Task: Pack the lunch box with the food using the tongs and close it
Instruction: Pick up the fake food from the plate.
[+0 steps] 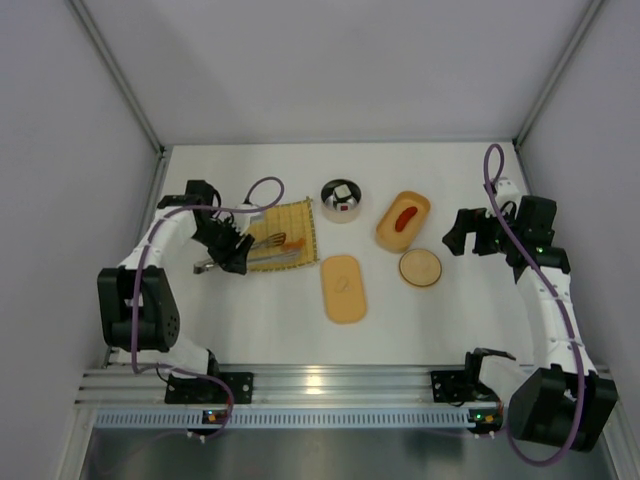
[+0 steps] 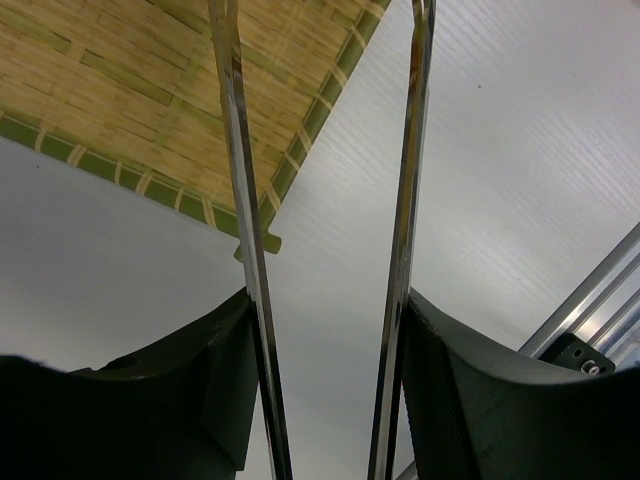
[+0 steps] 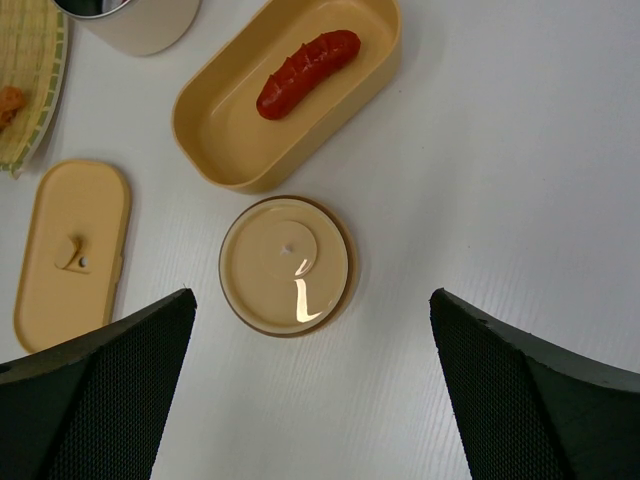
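Observation:
The silver tongs lie across the near edge of the woven mat. My left gripper is part open around their handle end, and each thin arm rests against a finger pad. The yellow-orange lunch box stands open with a red sausage-like piece inside. Its flat oblong lid lies in front, on the table. An orange food piece sits on the mat. A black-and-white piece is in the steel bowl. My right gripper hangs open and empty, right of the box.
A round tan lid lies on the table just ahead of my right gripper. The oblong lid and the bowl's side show at the left of the right wrist view. Walls enclose the table on three sides.

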